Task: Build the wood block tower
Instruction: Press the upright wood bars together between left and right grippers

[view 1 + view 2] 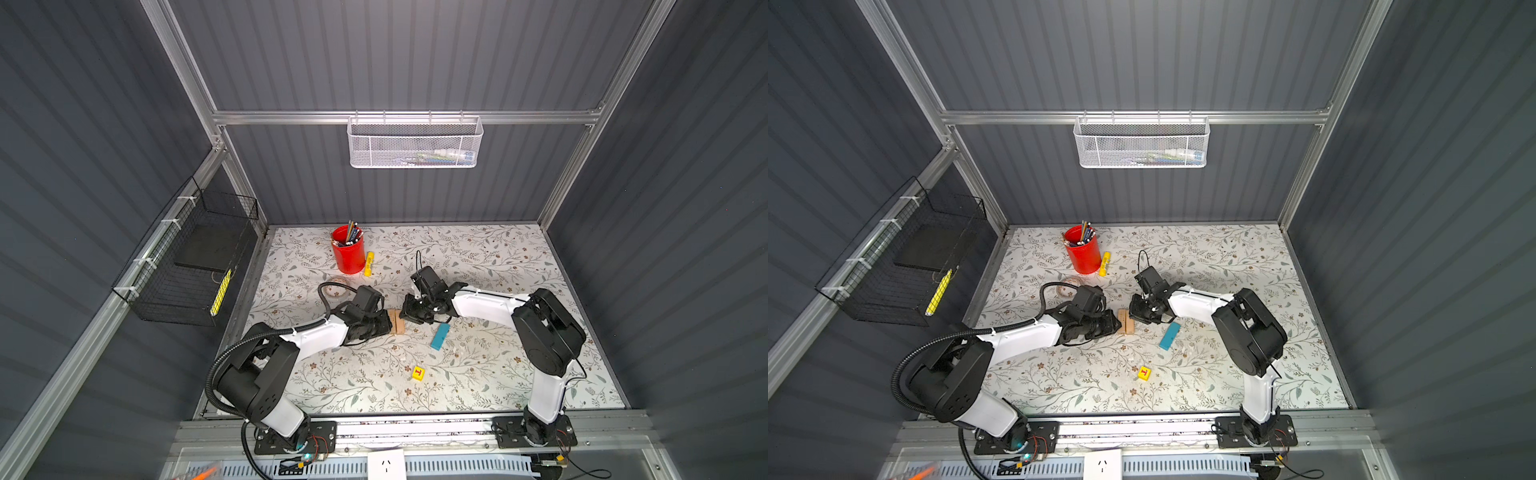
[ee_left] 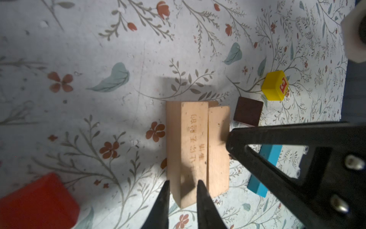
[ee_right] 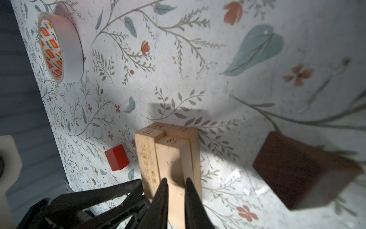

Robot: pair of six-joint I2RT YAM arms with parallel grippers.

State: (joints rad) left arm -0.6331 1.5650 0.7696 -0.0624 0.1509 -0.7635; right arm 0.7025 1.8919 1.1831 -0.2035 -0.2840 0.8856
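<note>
Straddling the tan oblongs (image 3: 147, 154): right pincer (image 3: 176, 180) clenched on one; left pincer (image 2: 183, 181) unclear.

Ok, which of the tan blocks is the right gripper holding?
The tan block stamped 58, top layer, beside block 31; the right gripper pinches its end.

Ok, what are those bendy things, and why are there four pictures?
They're two robot arms with pinching grippers. Two pictures look down from above; the close-ups come from a camera on each wrist. On the table: a blue block, yellow letter cube, red cube, dark brown piece, tape roll, red pen cup, and four tan blocks bunched together. The right gripper pinches the tan block marked 58. The left gripper straddles the tan block with writing; squeezing or not, I can't tell.
</note>
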